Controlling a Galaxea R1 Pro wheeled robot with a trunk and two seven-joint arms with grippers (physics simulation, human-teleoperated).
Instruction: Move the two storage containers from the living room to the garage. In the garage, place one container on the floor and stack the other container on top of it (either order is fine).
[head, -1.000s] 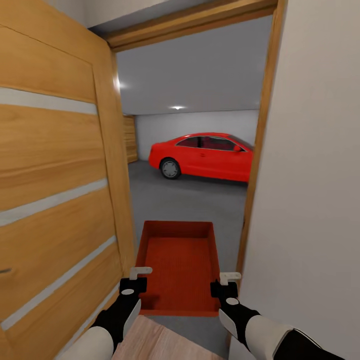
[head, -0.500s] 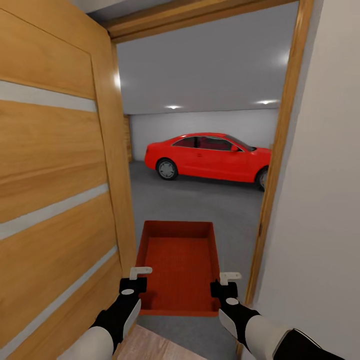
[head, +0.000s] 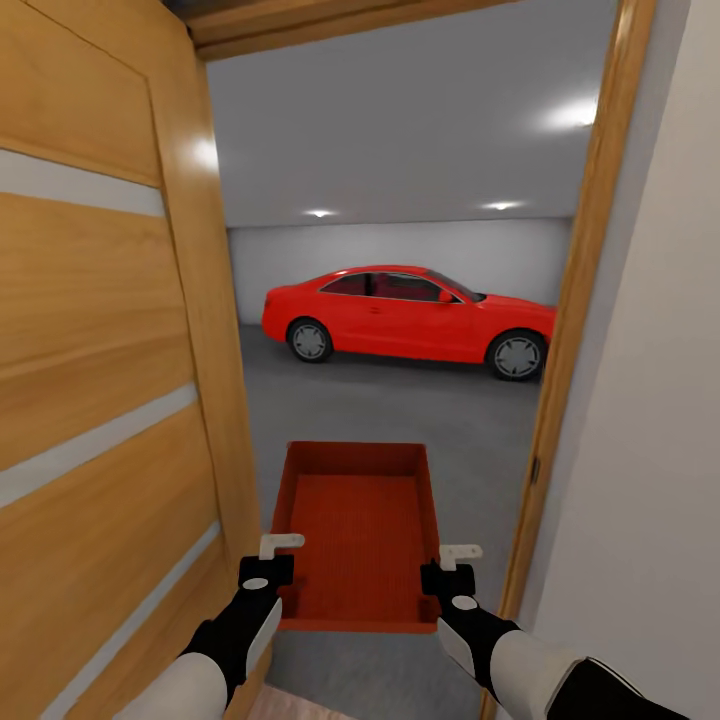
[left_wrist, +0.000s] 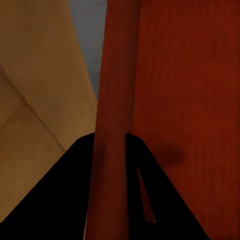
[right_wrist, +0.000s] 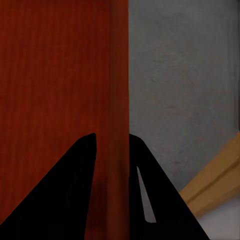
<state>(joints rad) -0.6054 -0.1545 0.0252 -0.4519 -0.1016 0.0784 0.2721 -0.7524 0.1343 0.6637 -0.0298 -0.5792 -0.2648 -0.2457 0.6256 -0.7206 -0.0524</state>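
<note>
I hold one orange-red storage container (head: 358, 530) level in front of me, lidless and with nothing in it. My left gripper (head: 277, 556) is shut on its left wall (left_wrist: 112, 125), and my right gripper (head: 452, 562) is shut on its right wall (right_wrist: 119, 125). I am in a doorway, with the garage ahead: a dark grey concrete floor (head: 400, 405), pale grey walls and a red car (head: 405, 312). The second storage container is out of view.
An open wooden door (head: 100, 400) stands close on my left, near the container's left wall. A wooden door frame (head: 570, 330) and a white wall (head: 650, 450) close in on the right. The red car is parked across the far side of the garage.
The view has moved forward through the doorway: the door frame slid to the right, more of the car now shows, and the wood plank floor has nearly left view. My hold on the container is unchanged.
</note>
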